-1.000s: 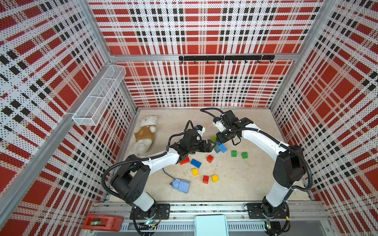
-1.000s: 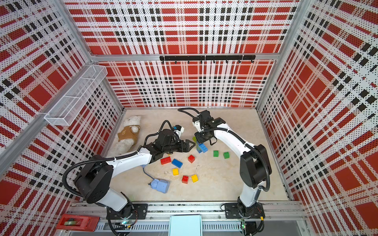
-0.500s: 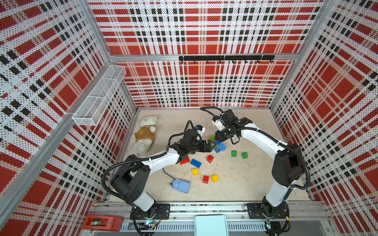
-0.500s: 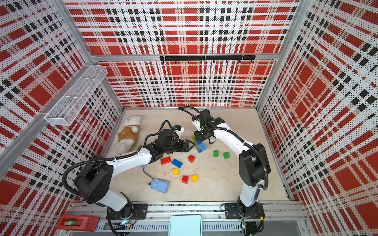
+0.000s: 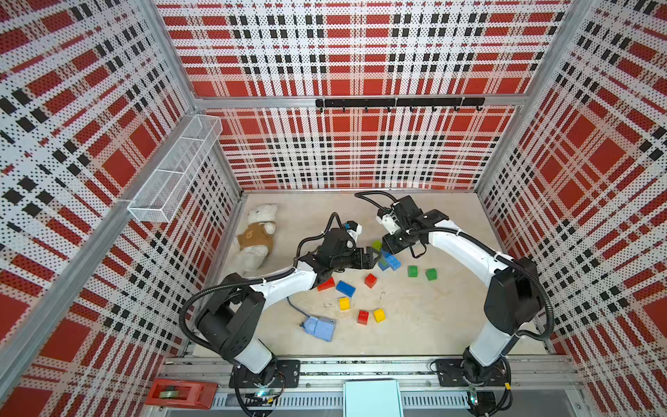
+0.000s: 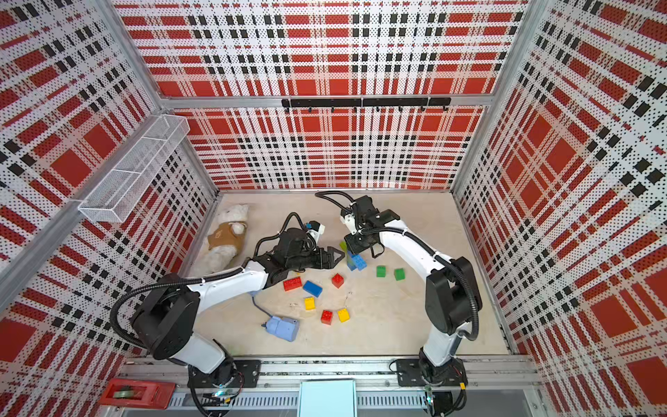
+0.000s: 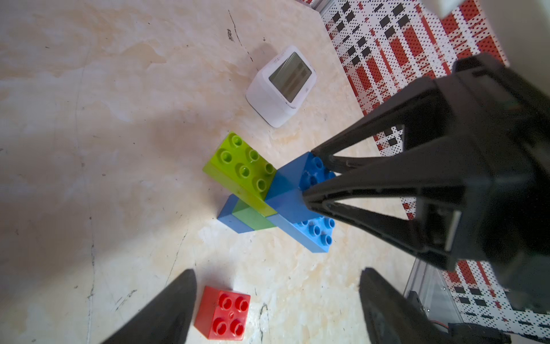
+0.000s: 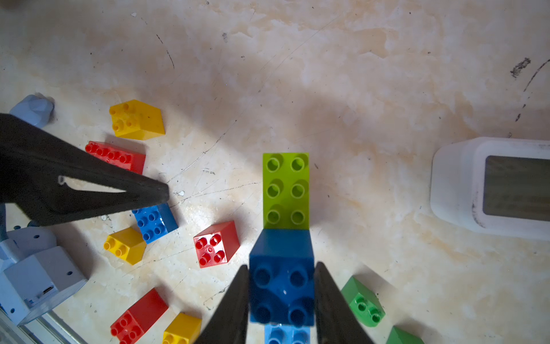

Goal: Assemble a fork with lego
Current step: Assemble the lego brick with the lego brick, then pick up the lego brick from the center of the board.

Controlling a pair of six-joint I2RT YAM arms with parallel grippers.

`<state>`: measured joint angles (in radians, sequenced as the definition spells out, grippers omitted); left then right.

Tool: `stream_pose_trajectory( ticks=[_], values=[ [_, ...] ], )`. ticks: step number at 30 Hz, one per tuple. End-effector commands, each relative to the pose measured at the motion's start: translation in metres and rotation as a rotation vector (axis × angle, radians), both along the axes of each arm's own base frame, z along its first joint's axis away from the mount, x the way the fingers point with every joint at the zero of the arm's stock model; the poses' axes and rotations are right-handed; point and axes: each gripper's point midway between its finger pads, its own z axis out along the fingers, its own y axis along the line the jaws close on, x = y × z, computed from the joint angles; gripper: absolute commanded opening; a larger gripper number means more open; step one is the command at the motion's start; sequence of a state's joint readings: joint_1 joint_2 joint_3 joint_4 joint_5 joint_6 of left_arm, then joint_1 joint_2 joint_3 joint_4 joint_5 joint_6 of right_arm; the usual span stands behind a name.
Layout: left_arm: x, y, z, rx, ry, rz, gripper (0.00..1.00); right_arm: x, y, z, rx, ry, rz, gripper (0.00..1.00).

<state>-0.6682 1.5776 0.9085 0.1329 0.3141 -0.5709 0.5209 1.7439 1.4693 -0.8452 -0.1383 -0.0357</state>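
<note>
A small lego stack stands mid-table: a lime oblong brick (image 8: 285, 190), a dark blue square brick (image 8: 282, 286) above a light blue one (image 7: 312, 235), and a green brick (image 7: 253, 217) underneath. My right gripper (image 8: 281, 265) is opening around the dark blue brick, one finger against each side. My left gripper (image 7: 278, 272) is open just left of the stack (image 5: 388, 258), with a red square brick (image 7: 223, 312) beside one finger. Loose red, blue, yellow and green bricks lie nearer the front, among them a blue one (image 5: 345, 289) and a green one (image 5: 412, 270).
A white clock (image 7: 281, 86) sits behind the stack. A pale-blue box with a cord (image 5: 319, 328) lies front left. A teddy bear (image 5: 258, 234) rests by the left wall, under a wire basket (image 5: 177, 173).
My right gripper is about where it was over the stack. The left arm has barely moved.
</note>
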Motion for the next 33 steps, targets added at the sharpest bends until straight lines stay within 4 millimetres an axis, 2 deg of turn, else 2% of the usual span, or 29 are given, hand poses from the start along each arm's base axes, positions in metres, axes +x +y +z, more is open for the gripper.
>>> stream_pose_trajectory(
  ticks=[1,6,10,14,18,23,27,31,33],
  values=[
    [0.005,-0.002,0.005,-0.003,-0.017,-0.003,0.88,-0.026,-0.011,-0.029,-0.072,0.136,0.010,0.39],
    [0.006,-0.003,0.006,-0.005,-0.020,-0.005,0.88,-0.019,-0.006,-0.015,-0.040,0.097,0.006,0.51],
    [0.006,-0.003,0.008,-0.007,-0.024,-0.007,0.88,-0.013,-0.001,0.004,0.012,0.048,-0.004,0.62],
    [0.006,-0.003,0.011,-0.010,-0.029,-0.007,0.88,-0.006,0.002,0.024,0.051,-0.008,-0.017,0.68],
    [0.006,-0.001,0.011,-0.004,-0.033,-0.003,0.88,-0.005,-0.004,0.033,0.055,-0.046,-0.039,0.70],
    [0.003,0.002,0.017,0.010,-0.054,0.005,0.88,-0.005,-0.022,0.047,0.103,-0.127,-0.121,0.69],
    [-0.006,-0.005,0.019,0.064,-0.085,-0.017,0.88,-0.007,-0.052,0.051,0.187,-0.171,-0.272,0.64],
    [-0.021,-0.023,0.018,0.111,-0.112,-0.072,0.87,-0.015,-0.096,0.021,0.211,-0.111,-0.468,0.57],
    [-0.028,-0.034,0.018,0.134,-0.129,-0.101,0.87,-0.020,-0.110,0.005,0.199,-0.081,-0.523,0.55]
  ],
)
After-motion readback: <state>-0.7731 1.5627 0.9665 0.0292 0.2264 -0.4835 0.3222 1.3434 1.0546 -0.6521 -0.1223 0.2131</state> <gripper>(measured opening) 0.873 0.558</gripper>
